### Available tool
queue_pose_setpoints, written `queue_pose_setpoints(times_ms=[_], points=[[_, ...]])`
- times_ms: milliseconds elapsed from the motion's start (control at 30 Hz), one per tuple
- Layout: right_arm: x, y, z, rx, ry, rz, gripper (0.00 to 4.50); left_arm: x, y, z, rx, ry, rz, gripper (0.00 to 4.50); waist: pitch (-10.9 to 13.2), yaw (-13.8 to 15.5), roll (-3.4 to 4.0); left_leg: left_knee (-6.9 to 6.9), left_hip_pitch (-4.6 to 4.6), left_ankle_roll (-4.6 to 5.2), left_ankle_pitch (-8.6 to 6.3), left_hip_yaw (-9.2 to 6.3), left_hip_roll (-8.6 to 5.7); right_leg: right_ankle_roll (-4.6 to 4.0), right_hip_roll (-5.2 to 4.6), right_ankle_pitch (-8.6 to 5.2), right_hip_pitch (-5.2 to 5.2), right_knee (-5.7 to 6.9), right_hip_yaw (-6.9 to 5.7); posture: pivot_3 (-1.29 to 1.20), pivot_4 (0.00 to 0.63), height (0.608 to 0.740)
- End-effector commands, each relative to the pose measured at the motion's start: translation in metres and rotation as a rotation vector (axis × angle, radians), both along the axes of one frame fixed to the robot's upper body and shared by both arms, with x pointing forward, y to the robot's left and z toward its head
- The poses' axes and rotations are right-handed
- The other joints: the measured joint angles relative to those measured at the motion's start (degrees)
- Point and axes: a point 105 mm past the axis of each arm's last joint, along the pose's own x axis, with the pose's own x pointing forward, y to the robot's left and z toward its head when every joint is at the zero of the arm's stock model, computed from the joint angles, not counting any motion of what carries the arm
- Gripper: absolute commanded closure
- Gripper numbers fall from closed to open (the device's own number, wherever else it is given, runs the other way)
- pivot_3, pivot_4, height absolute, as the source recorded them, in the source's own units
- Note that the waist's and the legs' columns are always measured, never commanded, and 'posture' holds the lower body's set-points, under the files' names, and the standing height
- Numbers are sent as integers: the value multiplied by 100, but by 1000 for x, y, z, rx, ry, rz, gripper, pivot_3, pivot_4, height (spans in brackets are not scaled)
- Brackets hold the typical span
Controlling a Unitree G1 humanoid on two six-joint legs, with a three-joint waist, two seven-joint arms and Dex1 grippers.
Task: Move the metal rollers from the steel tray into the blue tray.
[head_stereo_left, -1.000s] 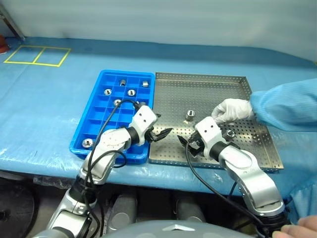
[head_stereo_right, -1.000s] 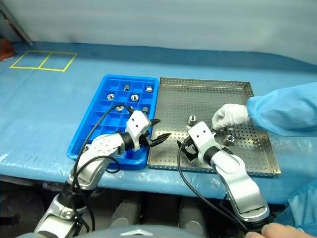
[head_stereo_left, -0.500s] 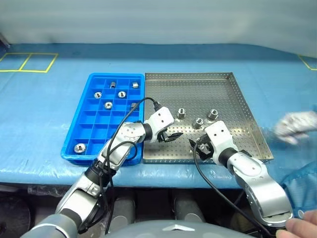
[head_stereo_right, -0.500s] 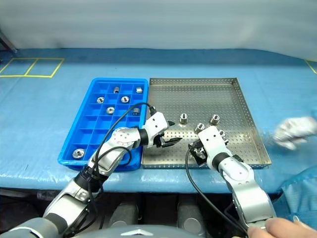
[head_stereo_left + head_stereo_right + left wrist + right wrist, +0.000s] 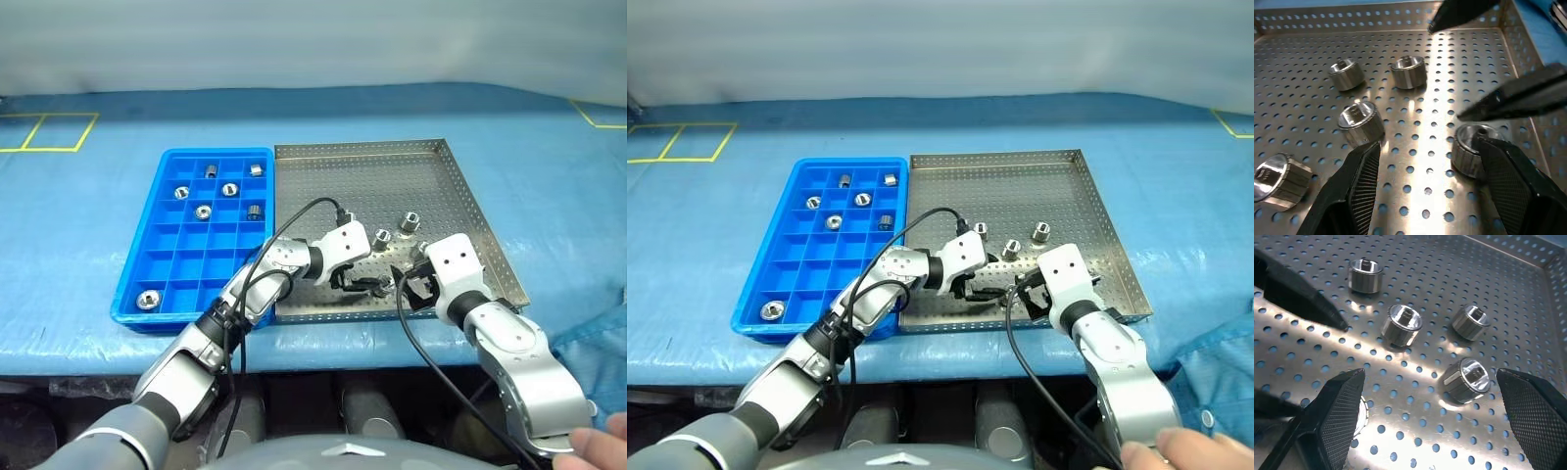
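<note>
Steel perforated tray (image 5: pixel 441 176): left gripper (image 5: pixel 1425 181), jaws spread, has swung across over shiny metal rollers (image 5: pixel 1471 147); right gripper (image 5: pixel 1430 416) gapes nearby, pickup imminent.

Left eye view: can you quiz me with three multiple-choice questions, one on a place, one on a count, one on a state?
1. Where is the steel tray? A) right of the blue tray B) left of it C) stacked on it
2. Metal rollers in the blue tray? A) two B) seven C) twelve
3. The right arm's jaws are: A) shut on a roller B) open, empty C) shut, empty

A: the trays sit side by side. B: seven compartments hold one each. B: they stand wide apart, gripping nothing.
</note>
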Motion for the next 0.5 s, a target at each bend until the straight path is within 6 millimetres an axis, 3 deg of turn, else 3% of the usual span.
queue_pose_setpoints(times_ms=[33,500], points=[[-2,-1,10,-20,-37,-15,0,-10,-5,4,-10,-8,-76,1086,0,-20,1,0,1,0,0,0,1,0,1,0,1,1,0,-146,150,740],[-7,1,7,-23,-24,10,0,-1,-28,-9,-9,17,-52,1086,-1,-51,2,1,-1,1,0,5,0,1,1,0,1,-3,6,-182,150,740]])
